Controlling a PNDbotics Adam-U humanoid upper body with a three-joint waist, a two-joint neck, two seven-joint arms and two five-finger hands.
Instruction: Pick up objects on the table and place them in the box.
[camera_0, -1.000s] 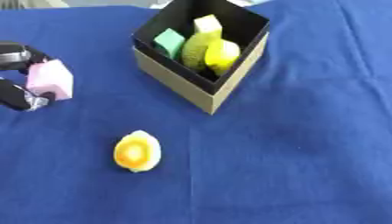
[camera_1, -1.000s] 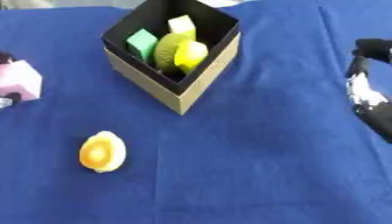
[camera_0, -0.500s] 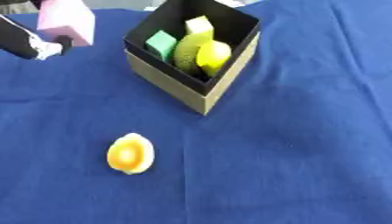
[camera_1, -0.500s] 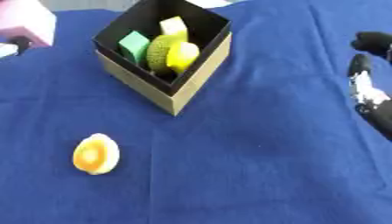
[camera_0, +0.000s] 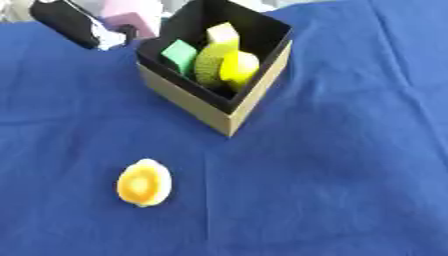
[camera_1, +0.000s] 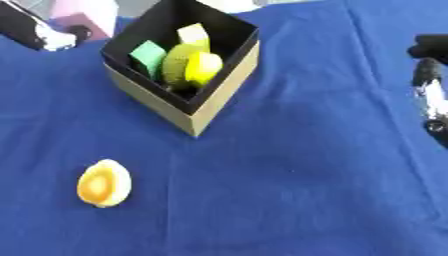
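Here, holding a pink block (camera_0: 129, 21) in the left hand (camera_0: 74, 26) at ten o'clock of the box (camera_0: 214, 62); right hand (camera_1: 430, 85) idling at three o'clock, finger state indiscernible.

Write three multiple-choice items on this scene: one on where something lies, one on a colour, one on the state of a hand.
1. Where does the yellow-orange object lie?
A. inside the box
B. on the blue cloth, nearer the camera than the box
C. in the right hand

2. What colour is the block at the left hand?
A. pink
B. green
C. orange

3. What is the left hand doing?
A. resting open on the cloth
B. holding the block beside the box
C. reaching inside the box

Key: 1 B, it sits alone on the cloth. 2 A, the block is pale pink. 3 B, the block sits against the hand, left of the box.
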